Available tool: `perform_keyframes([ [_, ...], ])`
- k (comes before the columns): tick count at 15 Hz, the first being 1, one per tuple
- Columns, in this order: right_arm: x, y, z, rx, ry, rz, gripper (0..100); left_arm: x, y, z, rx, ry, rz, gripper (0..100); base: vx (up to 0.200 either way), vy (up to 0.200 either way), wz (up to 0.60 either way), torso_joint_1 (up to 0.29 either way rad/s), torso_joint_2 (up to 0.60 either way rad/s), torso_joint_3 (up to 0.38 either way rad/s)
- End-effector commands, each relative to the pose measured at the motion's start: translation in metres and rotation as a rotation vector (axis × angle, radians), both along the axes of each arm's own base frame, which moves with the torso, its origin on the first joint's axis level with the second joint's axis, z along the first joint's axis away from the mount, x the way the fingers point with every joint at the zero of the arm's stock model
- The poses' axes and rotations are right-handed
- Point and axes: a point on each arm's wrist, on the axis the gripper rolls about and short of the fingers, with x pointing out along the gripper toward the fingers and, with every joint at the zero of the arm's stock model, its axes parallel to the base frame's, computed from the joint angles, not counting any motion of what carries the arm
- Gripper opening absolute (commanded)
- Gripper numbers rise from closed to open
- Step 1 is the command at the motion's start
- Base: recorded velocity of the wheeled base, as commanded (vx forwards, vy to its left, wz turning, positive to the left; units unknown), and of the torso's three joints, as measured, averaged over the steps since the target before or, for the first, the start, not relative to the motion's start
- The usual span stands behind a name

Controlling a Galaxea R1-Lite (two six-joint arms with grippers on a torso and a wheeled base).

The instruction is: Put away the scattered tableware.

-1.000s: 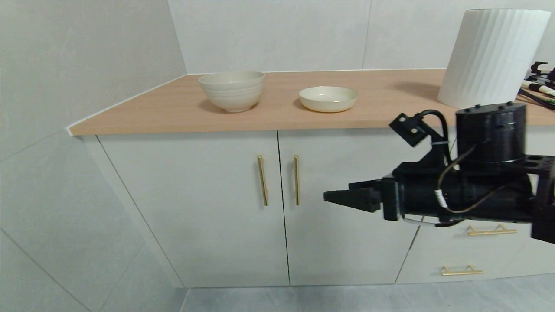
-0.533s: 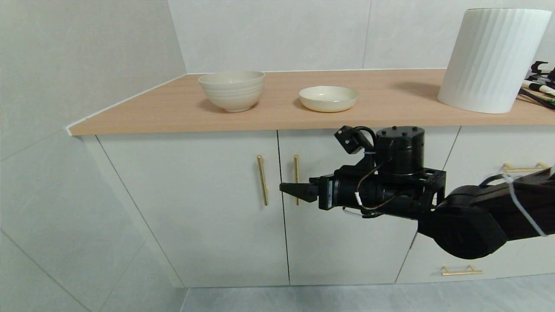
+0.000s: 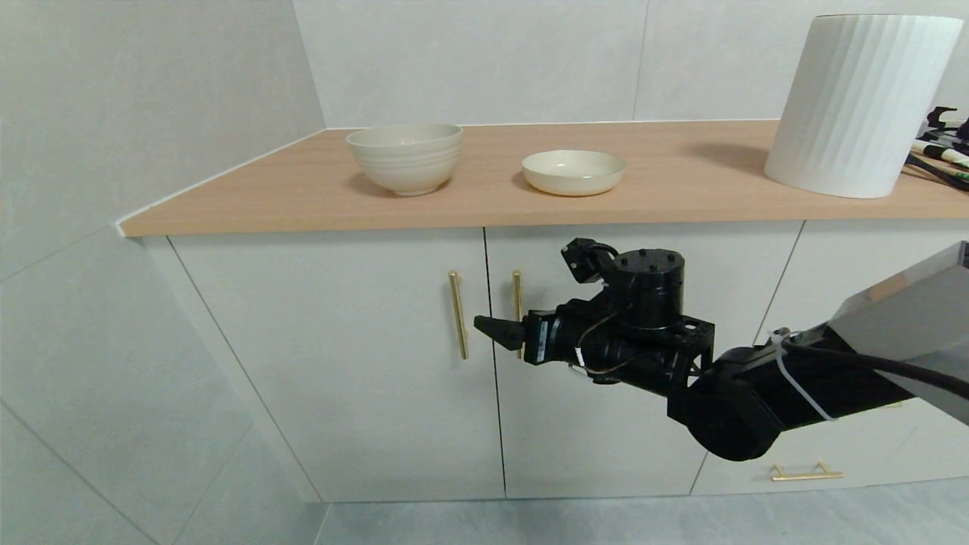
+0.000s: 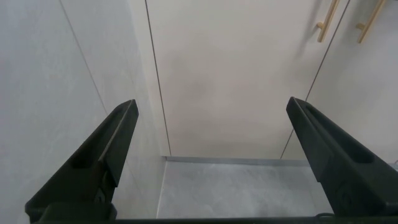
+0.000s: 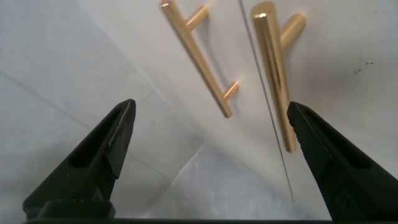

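R gripper (image 3: 484, 326) sits in front of R door handle (image 3: 517, 284); handle's lower section hidden behind it. From the head view, finger gap not legible, seen edge-on. Utensils (image 3: 942, 151) at counter (image 3: 303, 197) far R cut by frame edge, types indeterminate. L wrist view: both door handles (image 4: 328, 23) cut at top edge.

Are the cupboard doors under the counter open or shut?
Shut. Both cupboard doors lie flush, a thin seam between their gold handles; the right gripper sits before them.
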Motion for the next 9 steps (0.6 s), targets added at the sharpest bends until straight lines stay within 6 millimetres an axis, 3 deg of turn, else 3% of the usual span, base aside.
perform_keyframes([
  [1,0.009,0.005,-0.006,0.015,0.013,-0.011,100,0.000,0.000,0.000,-0.001,0.000,0.000,100,0.000,0.000,0.00,0.000,0.00,0.000],
  [9,0.023,0.018,-0.014,0.093,0.011,-0.051,100,0.000,0.000,0.000,-0.001,0.000,0.000,100,0.000,0.000,0.00,0.000,0.00,0.000],
])
